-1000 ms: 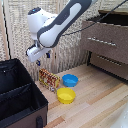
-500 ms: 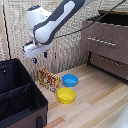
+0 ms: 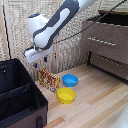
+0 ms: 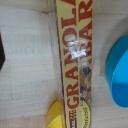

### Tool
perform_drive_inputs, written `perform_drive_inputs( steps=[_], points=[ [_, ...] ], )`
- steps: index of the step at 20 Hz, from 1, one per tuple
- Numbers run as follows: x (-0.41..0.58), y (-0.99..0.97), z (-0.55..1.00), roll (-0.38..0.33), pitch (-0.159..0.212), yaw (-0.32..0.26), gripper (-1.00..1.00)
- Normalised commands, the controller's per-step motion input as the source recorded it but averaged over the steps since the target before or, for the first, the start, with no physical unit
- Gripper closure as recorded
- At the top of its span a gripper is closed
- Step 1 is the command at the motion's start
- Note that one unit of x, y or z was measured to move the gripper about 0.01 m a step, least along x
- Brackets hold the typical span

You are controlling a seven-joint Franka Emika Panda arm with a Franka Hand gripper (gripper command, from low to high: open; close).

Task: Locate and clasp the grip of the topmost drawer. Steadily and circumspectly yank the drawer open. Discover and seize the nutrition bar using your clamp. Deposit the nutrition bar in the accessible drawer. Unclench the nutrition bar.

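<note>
The nutrition bar (image 3: 49, 79) is a red and yellow packet standing on edge on the wooden floor, next to the black case. It fills the wrist view (image 4: 75, 60), where its "GRANOLA BAR" lettering shows. My clamp (image 3: 41, 61) hangs just above it, not touching, with its dark fingers apart and nothing between them. No fingers show in the wrist view. The topmost drawer (image 3: 110, 40) with its silvery handle (image 3: 102, 42) is on the dresser at the exterior view's right, far from the clamp. I cannot tell how far it is pulled out.
A blue bowl (image 3: 70, 80) (image 4: 118, 70) and a yellow bowl (image 3: 66, 95) (image 4: 54, 118) sit close beside the bar. A large black case (image 3: 20, 97) stands at the exterior view's left. A lower drawer (image 3: 112, 64) sits under the top one. A slatted wall is behind.
The arm has lowered, and the clamp now sits closer above the bar. The bar and both bowls have not moved.
</note>
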Motion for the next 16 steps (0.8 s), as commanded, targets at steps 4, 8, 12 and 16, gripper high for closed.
perform_drive_inputs(
  steps=[4, 8, 12, 16],
  points=[
    [0.134, -0.12, -0.21, 0.0, 0.045, -0.025, -1.0],
    [0.112, -0.22, -0.21, 0.01, 0.057, -0.002, -1.0],
    [0.016, -0.23, -0.26, 0.009, 0.08, 0.0, -1.0],
    [-0.006, -0.15, -0.57, -0.006, 0.127, 0.0, -1.0]
  ],
)
